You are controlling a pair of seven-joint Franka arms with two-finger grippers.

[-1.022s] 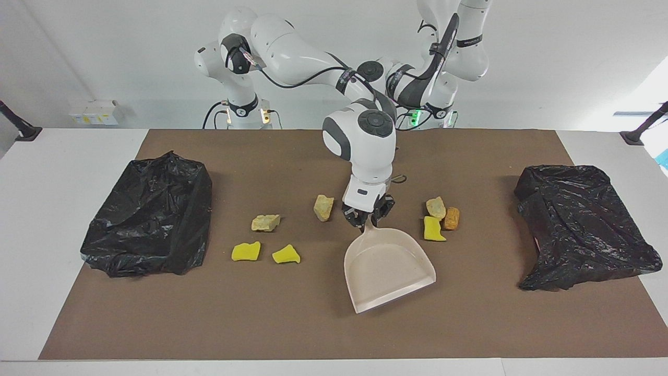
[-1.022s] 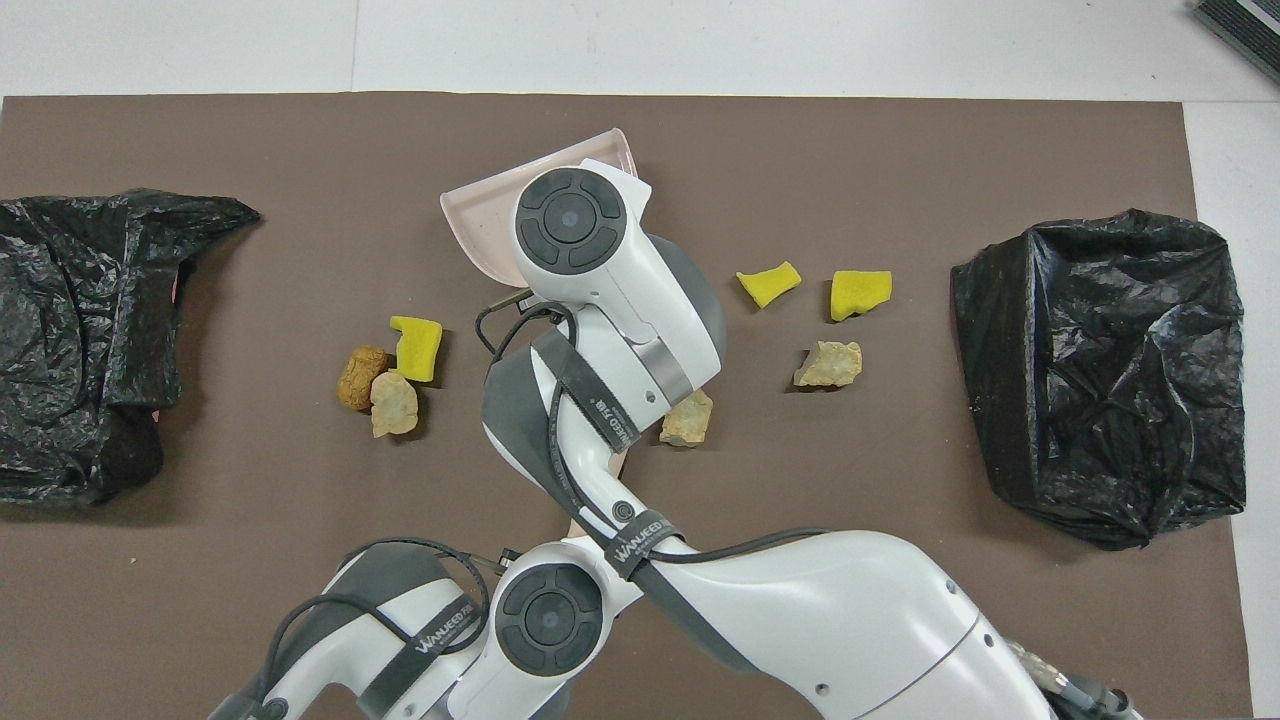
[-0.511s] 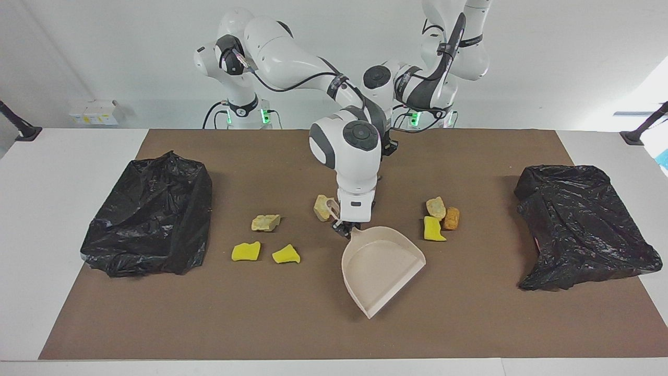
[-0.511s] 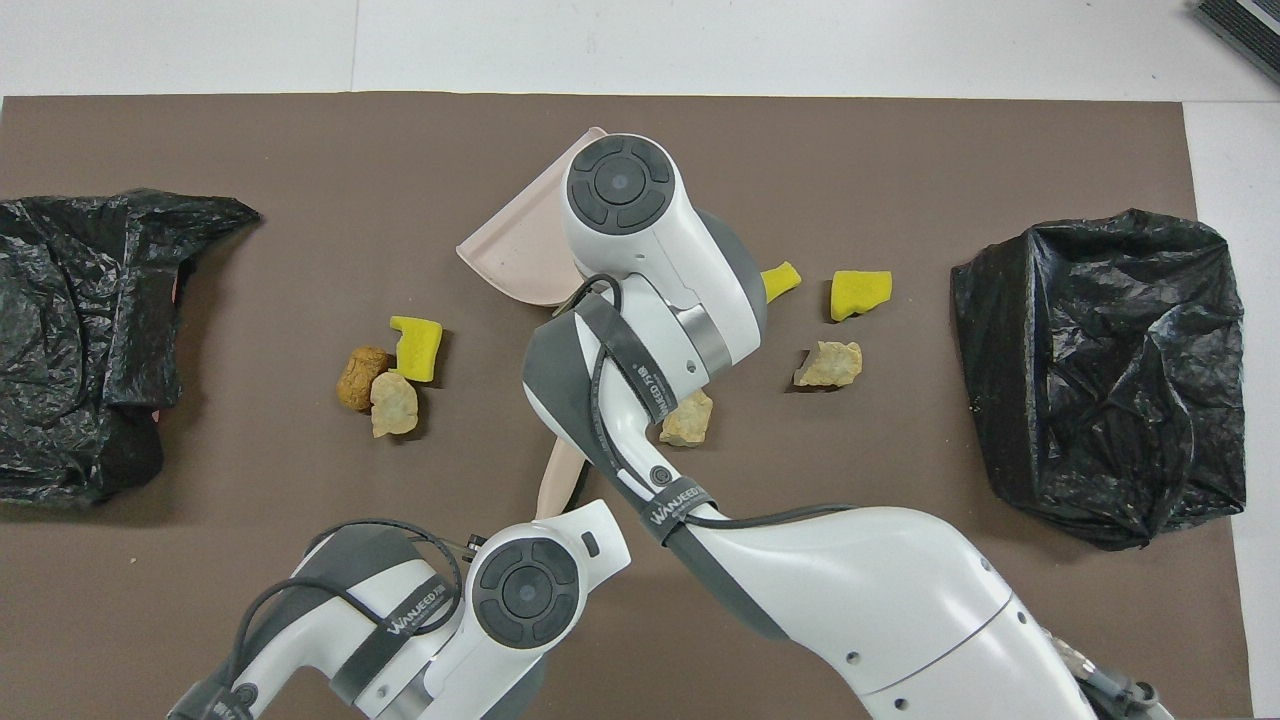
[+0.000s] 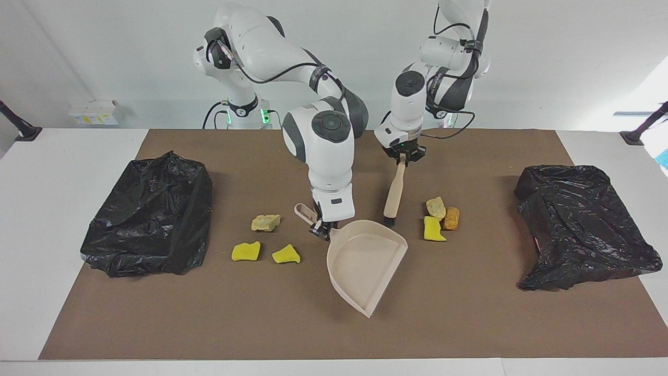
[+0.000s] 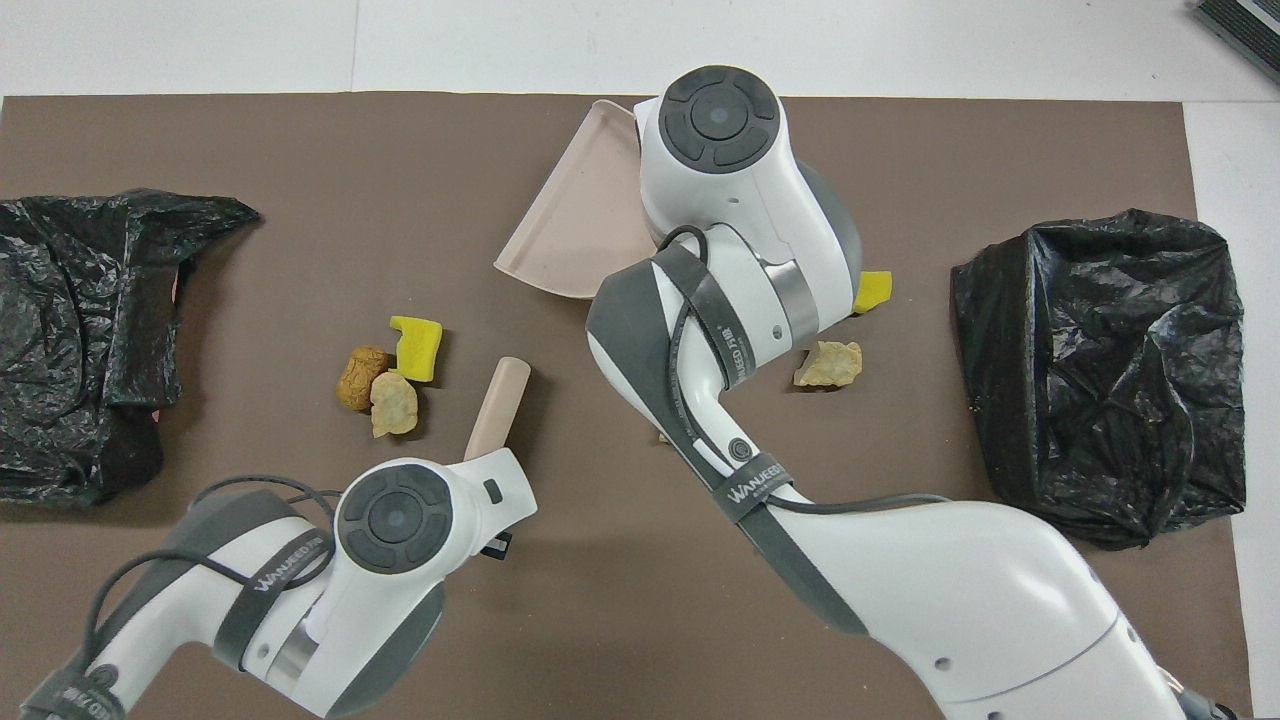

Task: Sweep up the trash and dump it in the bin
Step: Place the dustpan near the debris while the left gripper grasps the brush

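Centre table, the right gripper (image 5: 321, 230) clamps the handle of a beige dustpan (image 5: 365, 261), fingers closed on it just where the handle meets the pan; the pan tilts with its open mouth pointing away from the robots over the brown mat (image 5: 469, 324). Nearby, the left gripper (image 5: 402, 156) is shut on the top of a beige brush (image 5: 394, 193), which slants low away from the robots, its lower end at or just above the mat beside the dustpan.

Trash lies scattered on the mat at both sides of the pan. Toward the left arm's end, a tan lump (image 5: 436, 207), an orange-brown lump (image 5: 452, 218) and a yellow wedge (image 5: 433, 230) sit bunched together, touching, just beside the brush tip. Toward the right arm's end, a beige lump (image 5: 265, 222) rests near two yellow wedges (image 5: 246, 251) (image 5: 286, 254), which lie a little farther from the robots. A seventh piece is mostly hidden by the right arm.

Black-bagged bins stand at each end of the table, one (image 5: 148, 214) at the right arm's end, another (image 5: 579, 224) at the left arm's.
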